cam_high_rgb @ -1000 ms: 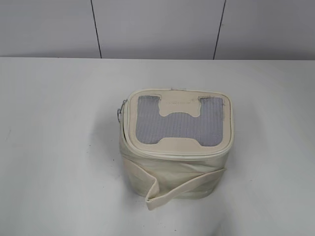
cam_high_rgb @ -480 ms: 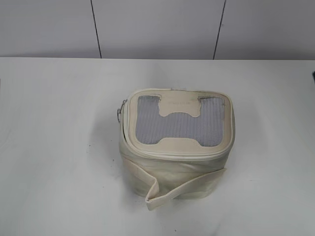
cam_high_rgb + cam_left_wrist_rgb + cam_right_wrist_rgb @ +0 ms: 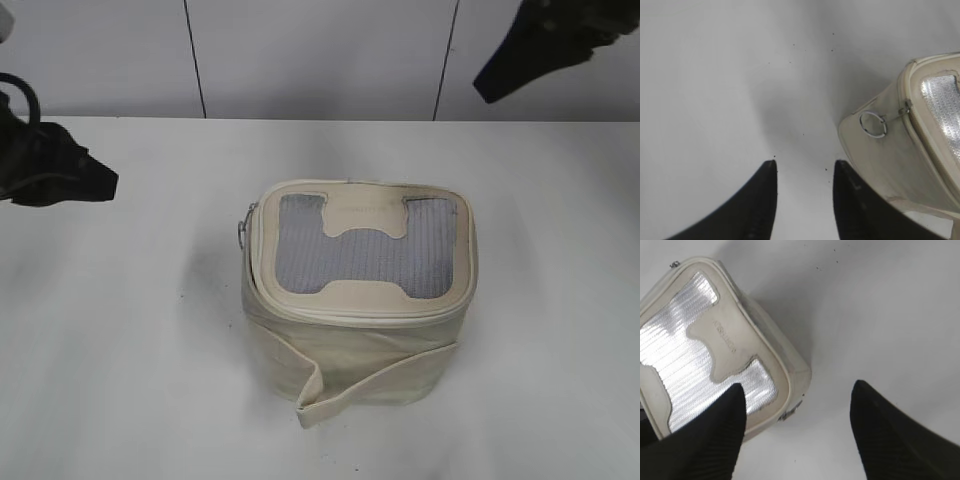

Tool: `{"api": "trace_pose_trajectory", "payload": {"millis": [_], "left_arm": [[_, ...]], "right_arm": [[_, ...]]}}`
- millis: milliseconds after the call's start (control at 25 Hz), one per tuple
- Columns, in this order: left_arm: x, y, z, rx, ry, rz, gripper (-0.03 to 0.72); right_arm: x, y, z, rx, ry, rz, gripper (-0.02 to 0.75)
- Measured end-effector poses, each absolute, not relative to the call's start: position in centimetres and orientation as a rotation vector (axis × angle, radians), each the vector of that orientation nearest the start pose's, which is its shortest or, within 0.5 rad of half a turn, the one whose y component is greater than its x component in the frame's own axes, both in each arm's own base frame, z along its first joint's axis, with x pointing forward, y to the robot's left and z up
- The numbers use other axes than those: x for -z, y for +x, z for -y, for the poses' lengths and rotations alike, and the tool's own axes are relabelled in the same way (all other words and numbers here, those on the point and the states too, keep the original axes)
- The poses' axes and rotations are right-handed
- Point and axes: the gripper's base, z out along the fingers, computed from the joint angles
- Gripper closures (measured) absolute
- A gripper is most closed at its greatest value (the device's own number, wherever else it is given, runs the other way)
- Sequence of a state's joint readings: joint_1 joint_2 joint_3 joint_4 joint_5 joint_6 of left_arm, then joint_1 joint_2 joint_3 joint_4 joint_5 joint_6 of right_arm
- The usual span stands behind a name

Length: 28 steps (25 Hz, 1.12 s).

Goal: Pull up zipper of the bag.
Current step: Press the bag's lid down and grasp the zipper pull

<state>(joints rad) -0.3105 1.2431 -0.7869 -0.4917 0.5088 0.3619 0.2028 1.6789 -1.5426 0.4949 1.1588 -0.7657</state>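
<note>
Mid-tabletop (image 3: pixel 120 350): one cream bag (image 3: pixel 360 340), soft-sided, likely light, apt to slide or buckle when tugged. Best hold: ring pull (image 3: pixel 873 123) at its left rear corner. Left gripper (image 3: pixel 805 167) jaws apart, right gripper (image 3: pixel 797 390) jaws wide apart, both clear.

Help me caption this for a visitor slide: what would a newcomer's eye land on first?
First the cream bag standing mid-table, its lid showing a grey mesh panel. Next, the metal ring pull hanging at the bag's left side. Last, two dark grippers at the exterior view's edges, the left gripper and the right gripper, both open and clear of the bag.
</note>
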Motion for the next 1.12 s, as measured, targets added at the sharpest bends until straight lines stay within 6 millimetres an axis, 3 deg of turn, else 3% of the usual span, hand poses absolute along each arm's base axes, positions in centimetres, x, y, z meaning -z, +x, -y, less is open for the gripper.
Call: {"api": "trace_pose_trajectory", "payload": {"millis": [200, 320, 520, 640, 800, 1000, 1120], "left_arm": [[-25.9, 25.3, 10.8, 0.487, 0.495, -2.49, 0.373], [-24.7, 26.4, 11.5, 0.51, 0.563, -2.577, 0.365], [-23.8, 28.7, 12.4, 0.538, 0.628, -2.646, 0.36], [-24.0, 29.6, 12.8, 0.546, 0.636, -2.642, 0.359], [-24.1, 29.6, 12.9, 0.553, 0.638, -2.644, 0.359], [-24.1, 29.4, 13.0, 0.582, 0.636, -2.66, 0.359], [-24.1, 29.4, 13.0, 0.591, 0.633, -2.662, 0.358]], "right_arm": [[-32.4, 38.8, -15.7, -0.51, -1.231, -2.317, 0.227], [-31.5, 40.2, -19.3, -0.503, -1.321, -2.259, 0.227], [-29.1, 39.8, -24.6, -0.499, -1.478, -2.214, 0.227], [-27.5, 39.1, -26.6, -0.513, -1.537, -2.224, 0.227], [-26.1, 38.3, -27.4, -0.528, -1.553, -2.285, 0.227], [-23.2, 37.7, -26.7, -0.5, -1.574, -2.405, 0.24], [-23.0, 37.4, -26.6, -0.515, -1.585, -2.409, 0.256]]}}
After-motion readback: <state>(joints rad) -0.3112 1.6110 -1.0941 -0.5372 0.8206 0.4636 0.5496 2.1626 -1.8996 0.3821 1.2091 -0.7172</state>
